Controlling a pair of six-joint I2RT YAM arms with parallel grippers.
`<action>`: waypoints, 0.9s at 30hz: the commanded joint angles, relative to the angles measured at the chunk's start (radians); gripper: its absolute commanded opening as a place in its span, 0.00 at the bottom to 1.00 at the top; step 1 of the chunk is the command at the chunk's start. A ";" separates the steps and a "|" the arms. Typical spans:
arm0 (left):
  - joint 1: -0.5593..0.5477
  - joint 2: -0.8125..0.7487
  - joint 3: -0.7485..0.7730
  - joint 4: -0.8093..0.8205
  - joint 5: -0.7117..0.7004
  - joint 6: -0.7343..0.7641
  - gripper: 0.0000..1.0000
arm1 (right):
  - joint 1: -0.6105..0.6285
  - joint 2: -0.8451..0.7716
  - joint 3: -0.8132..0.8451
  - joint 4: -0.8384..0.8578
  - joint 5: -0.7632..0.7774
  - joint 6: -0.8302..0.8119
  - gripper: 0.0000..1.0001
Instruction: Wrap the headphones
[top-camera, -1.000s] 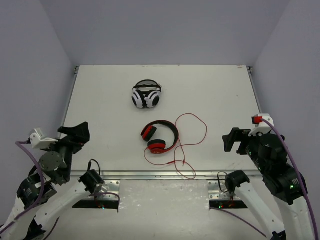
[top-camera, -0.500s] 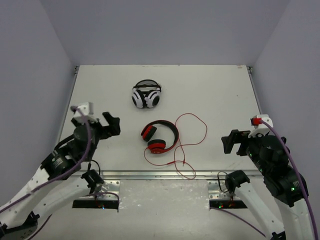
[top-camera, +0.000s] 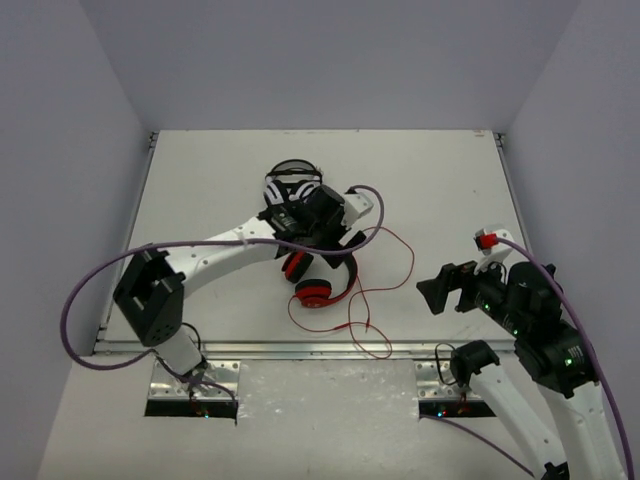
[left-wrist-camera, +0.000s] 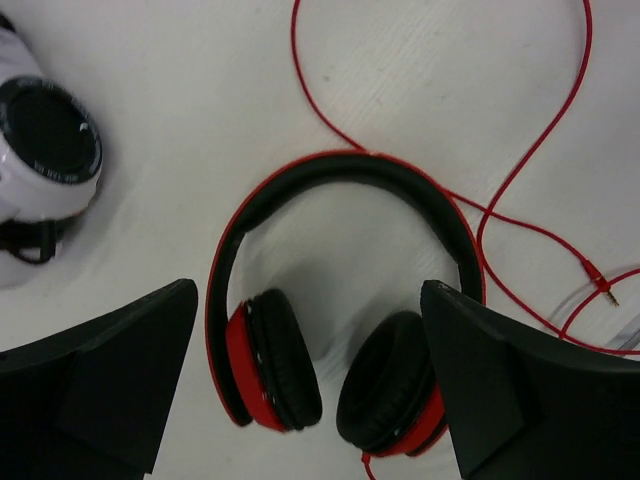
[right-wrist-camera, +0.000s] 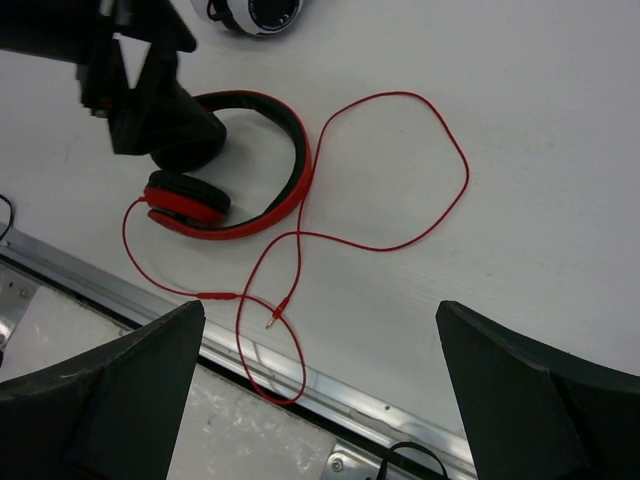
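White table (top-camera: 200, 200): left gripper (left-wrist-camera: 305, 287), fingers spread, above red headphones (left-wrist-camera: 340, 165); white-and-black headphones (left-wrist-camera: 45, 150) just beside; right gripper (right-wrist-camera: 320, 305) likewise spread, well apart.

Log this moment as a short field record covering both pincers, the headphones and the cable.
left pincer: open, over the red headphones, holding nothing
right pincer: open, empty, off to the right of the cable
red headphones: lying on the table
cable: loose loops on the table, not wrapped
white-and-black headphones: behind the red pair, apart from it
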 joint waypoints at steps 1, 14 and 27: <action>-0.014 0.113 0.138 0.097 0.146 0.215 0.91 | 0.004 -0.030 -0.005 0.048 -0.068 0.002 0.99; -0.017 0.522 0.502 -0.147 0.262 0.579 1.00 | 0.004 -0.087 0.059 -0.013 -0.122 -0.035 0.99; -0.054 0.502 0.515 -0.050 -0.071 0.213 1.00 | 0.004 -0.107 0.047 0.001 -0.120 -0.042 0.99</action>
